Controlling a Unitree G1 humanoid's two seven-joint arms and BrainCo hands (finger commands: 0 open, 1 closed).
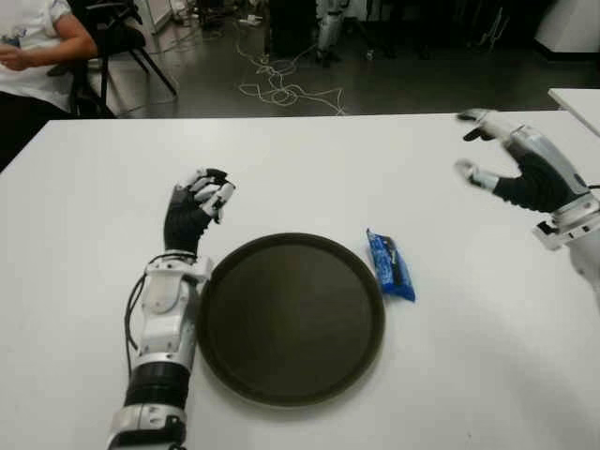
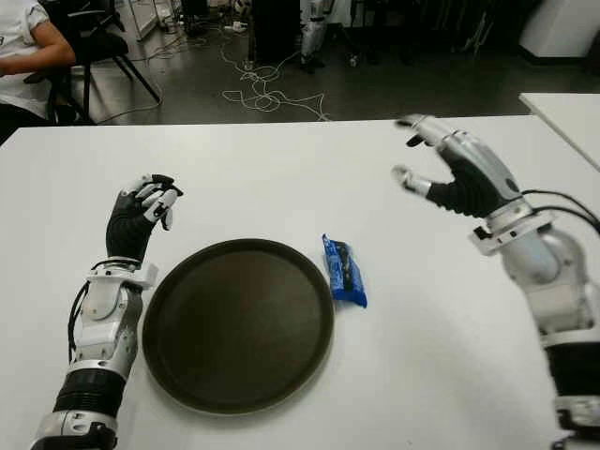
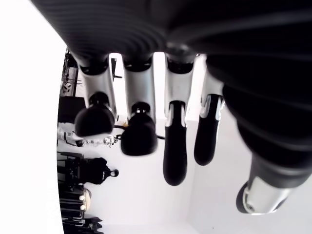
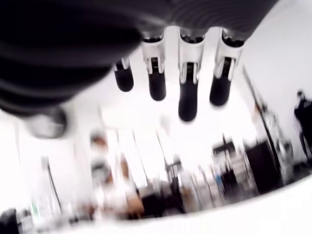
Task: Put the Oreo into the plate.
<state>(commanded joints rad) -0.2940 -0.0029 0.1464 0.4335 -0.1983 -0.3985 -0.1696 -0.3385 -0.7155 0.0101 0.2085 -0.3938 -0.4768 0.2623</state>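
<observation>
A blue Oreo pack [image 1: 390, 265] lies flat on the white table [image 1: 309, 169], just off the right rim of a round dark brown plate [image 1: 291, 317]. My right hand [image 1: 497, 155] hovers above the table, behind and to the right of the pack, fingers spread and holding nothing. My left hand [image 1: 200, 202] shows at the plate's left rear edge, fingers loosely curled with nothing in them. The plate holds nothing.
A second white table's corner [image 1: 577, 101] shows at the far right. Beyond the table's far edge, a seated person [image 1: 33, 47] is at the back left. Cables [image 1: 281, 89] lie on the dark floor.
</observation>
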